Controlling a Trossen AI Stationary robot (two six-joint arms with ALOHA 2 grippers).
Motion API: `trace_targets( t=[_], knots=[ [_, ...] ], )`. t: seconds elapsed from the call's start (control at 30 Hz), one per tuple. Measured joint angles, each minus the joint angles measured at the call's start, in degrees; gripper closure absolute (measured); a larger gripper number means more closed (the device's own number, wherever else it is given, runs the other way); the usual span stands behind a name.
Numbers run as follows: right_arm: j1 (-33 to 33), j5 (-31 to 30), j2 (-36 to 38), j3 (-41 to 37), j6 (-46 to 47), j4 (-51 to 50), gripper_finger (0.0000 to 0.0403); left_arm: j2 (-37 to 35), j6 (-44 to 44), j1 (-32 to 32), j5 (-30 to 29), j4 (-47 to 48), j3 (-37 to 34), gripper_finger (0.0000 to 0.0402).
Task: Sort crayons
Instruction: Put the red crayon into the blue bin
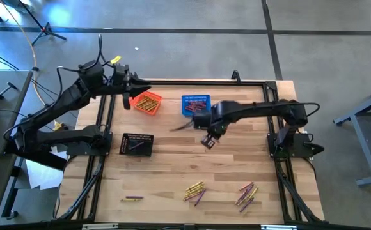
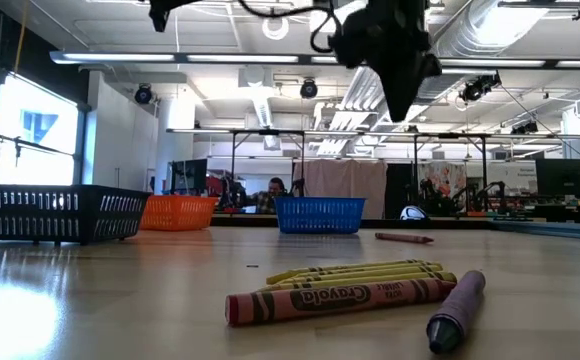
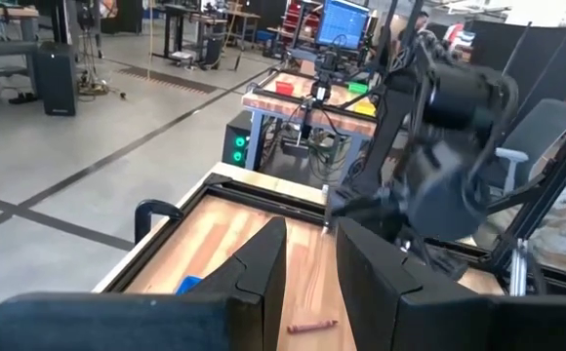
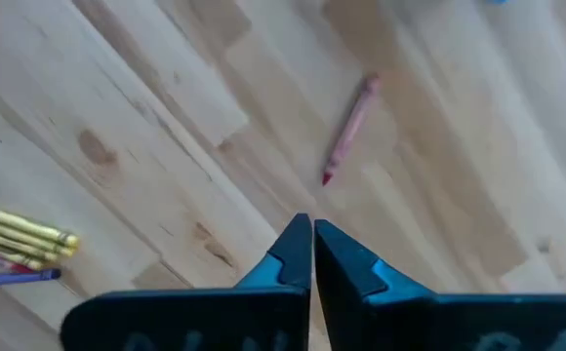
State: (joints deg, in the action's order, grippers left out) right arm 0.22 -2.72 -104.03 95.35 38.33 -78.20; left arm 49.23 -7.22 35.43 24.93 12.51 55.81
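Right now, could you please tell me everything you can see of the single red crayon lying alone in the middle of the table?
The lone red crayon is a short, thin stick, apparently paper-wrapped, with a darker pointed tip. It lies flat on the bare wooden table, touching nothing else, between the blue basket and the loose crayon piles nearer the front edge. The right gripper, shut and empty, hovers above it without contact.

Crayons [image 1: 195, 191] lie loose in clusters along worktop's near edge; one red crayon [image 4: 350, 130] lies alone mid-worktop.
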Motion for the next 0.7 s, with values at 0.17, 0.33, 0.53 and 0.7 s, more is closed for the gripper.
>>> trace_targets(
  t=[0.17, 0.33, 0.53, 0.7],
  knots=[
    [1.2, 2.99, -0.02, -8.27, 4.09, 7.88, 0.0373, -1.51, 0.0, 0.0, 0.0, 1.72, 0.0, 0.0321],
    [1.35, 3.44, -0.02, -13.28, 5.2, 15.6, 0.0321, -2.42, -0.04, 0.01, 0.0, 1.93, 0.0, 0.0321],
    [0.4, -0.06, -0.02, -16.3, 5.47, 18.49, 0.026, -2.44, -1.34, 0.01, 0.0, 3.07, 0.0, 0.0321],
    [-1.64, 0.2, -0.02, -19.81, 8.12, 25.11, 0.0227, -2.43, -3.38, -0.01, 0.0, 3.69, 0.0, 0.0321]
  ],
)
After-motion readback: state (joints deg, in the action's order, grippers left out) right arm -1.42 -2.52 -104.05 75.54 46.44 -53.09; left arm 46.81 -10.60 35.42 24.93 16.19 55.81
